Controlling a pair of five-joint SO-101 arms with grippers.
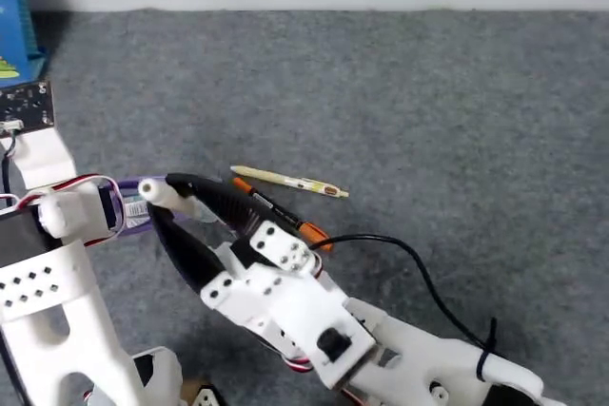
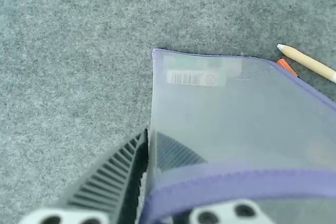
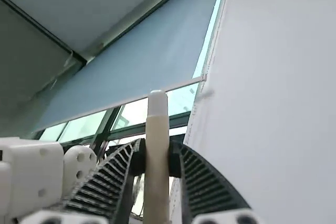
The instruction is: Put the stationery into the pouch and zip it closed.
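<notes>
Pouch (image 2: 231, 114): translucent plastic with purple trim, mostly covered in the high view, where a purple strip of it shows at middle left between the two arms. The left gripper (image 2: 152, 182) is clamped on its purple-trimmed edge, one finger seen through the plastic. The right gripper (image 1: 164, 199), at middle left of the high view, pinches a cream held pen (image 3: 157, 124) whose lower end is cut off. A loose pen (image 1: 290, 181) lies on the grey carpet (image 1: 428, 102) near the centre. An orange and black marker lies mostly in view beside the right gripper, just below the loose pen.
</notes>
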